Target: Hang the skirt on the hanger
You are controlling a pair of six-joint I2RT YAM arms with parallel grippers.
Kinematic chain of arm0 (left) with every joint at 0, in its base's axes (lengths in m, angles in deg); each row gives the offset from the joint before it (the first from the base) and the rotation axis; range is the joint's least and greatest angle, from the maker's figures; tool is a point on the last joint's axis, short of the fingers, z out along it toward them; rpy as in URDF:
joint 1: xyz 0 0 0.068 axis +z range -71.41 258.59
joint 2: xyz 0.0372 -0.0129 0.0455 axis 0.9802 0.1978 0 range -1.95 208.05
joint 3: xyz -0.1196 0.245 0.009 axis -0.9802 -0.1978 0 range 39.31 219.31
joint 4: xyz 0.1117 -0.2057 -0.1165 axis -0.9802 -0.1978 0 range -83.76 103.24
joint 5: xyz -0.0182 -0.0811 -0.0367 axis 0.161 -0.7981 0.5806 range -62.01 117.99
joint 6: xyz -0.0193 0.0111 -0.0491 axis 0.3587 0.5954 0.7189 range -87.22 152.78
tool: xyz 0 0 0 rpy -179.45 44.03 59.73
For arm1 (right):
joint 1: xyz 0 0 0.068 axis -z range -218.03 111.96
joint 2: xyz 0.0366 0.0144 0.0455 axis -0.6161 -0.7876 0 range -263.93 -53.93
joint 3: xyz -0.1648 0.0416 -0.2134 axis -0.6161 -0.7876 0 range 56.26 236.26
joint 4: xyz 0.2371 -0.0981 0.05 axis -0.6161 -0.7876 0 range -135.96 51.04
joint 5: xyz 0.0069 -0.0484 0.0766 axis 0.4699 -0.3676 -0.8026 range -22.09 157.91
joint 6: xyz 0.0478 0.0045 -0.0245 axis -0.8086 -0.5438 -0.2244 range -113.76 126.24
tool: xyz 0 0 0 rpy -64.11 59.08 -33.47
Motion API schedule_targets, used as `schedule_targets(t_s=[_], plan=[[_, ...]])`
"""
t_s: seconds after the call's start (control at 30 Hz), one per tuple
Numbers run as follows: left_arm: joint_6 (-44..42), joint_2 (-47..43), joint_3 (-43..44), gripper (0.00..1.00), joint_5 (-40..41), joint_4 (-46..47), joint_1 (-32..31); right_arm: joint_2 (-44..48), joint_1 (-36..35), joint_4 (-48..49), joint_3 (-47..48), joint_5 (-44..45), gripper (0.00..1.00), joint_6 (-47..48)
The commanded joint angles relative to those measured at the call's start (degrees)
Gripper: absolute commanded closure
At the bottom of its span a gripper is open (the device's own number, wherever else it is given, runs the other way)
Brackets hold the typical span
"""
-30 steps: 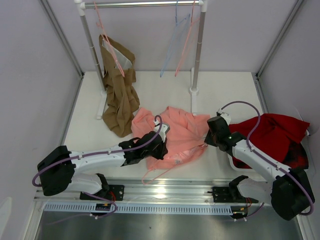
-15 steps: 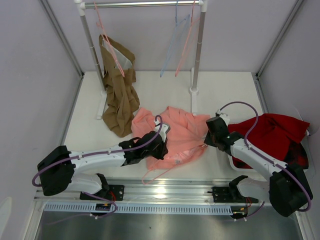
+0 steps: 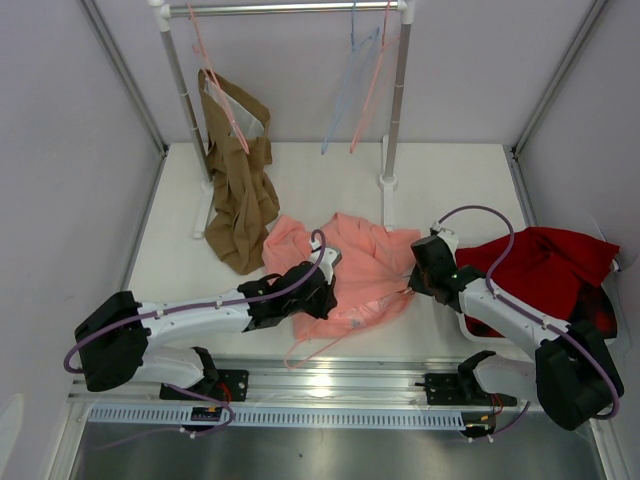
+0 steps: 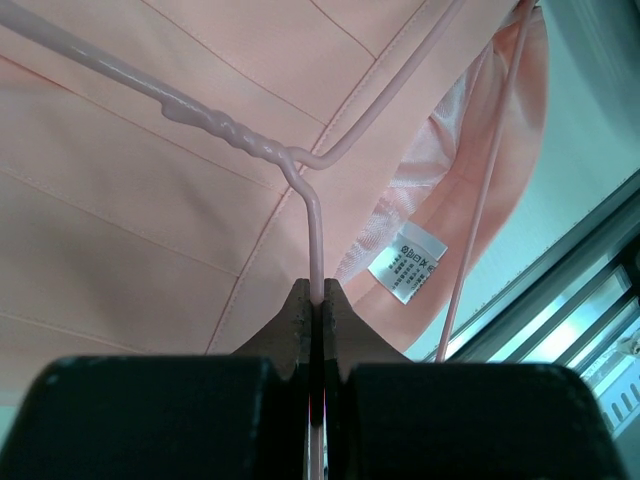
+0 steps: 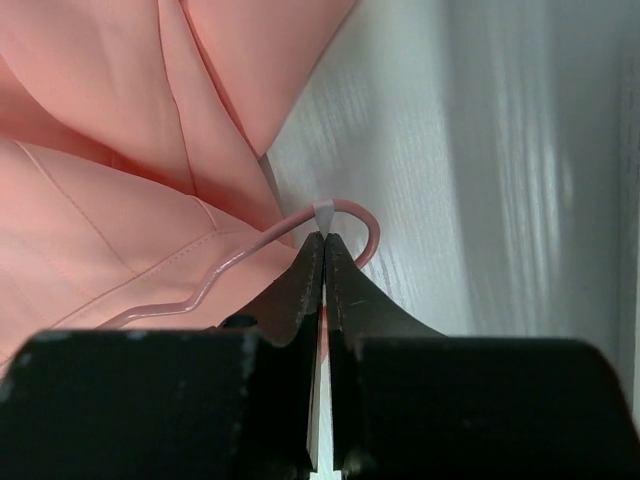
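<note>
Left gripper [image 3: 320, 292] first: it sits left of centre, clamped tight on the hanger [image 4: 230, 135]. In its wrist view the jaws are pinched on the pink wire just below the twisted neck, with no gap showing.

The skirt [image 3: 365, 260] lies crumpled on the tabletop [image 3: 450, 180] right in the middle of the overhead view. Its white label [image 4: 413, 262] shows near the waistband, just right of the wire. The hanger's arms lie over the fabric, and one stretch of wire pokes out below the hem at lower centre.

Move right and the right gripper [image 3: 418, 278] is at the skirt's right edge, closed on the hanger's rounded corner — that's how it looks from its wrist camera, anyway.

So how far along? I'd say early-to-middle. Only one end of the hanger is gripped, but I can't tell whether any wire is actually inside the waist. The skirt isn't hanging from anything, so getting it onto the hanger is what's left.

The brown garment [image 3: 238, 200] hangs at upper left and the dark red cloth [image 3: 550, 265] sits at far right — neither is involved.
</note>
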Motion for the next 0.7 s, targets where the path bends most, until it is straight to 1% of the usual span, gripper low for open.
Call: schedule_targets(t_s=[0.0,0.1,0.47,0.67], plan=[[-1.7,-0.2,2.8,1.0,-1.1,0.8,-0.7,1.3,-0.3,2.6,0.5,0.2,1.0,0.8],[-2.1,0.4,2.9,1.0,-2.1,1.5,-0.7,2.4,-1.9,1.6,1.5,0.0,1.0,0.1],[-3.9,4.8,6.1,1.0,-4.9,3.6,-0.7,5.6,-13.2,-3.6,4.6,3.2,1.0,-4.8],[-6.7,7.2,8.8,1.0,-7.5,3.2,0.1,6.5,-16.0,-5.1,5.5,3.7,1.0,-6.4]])
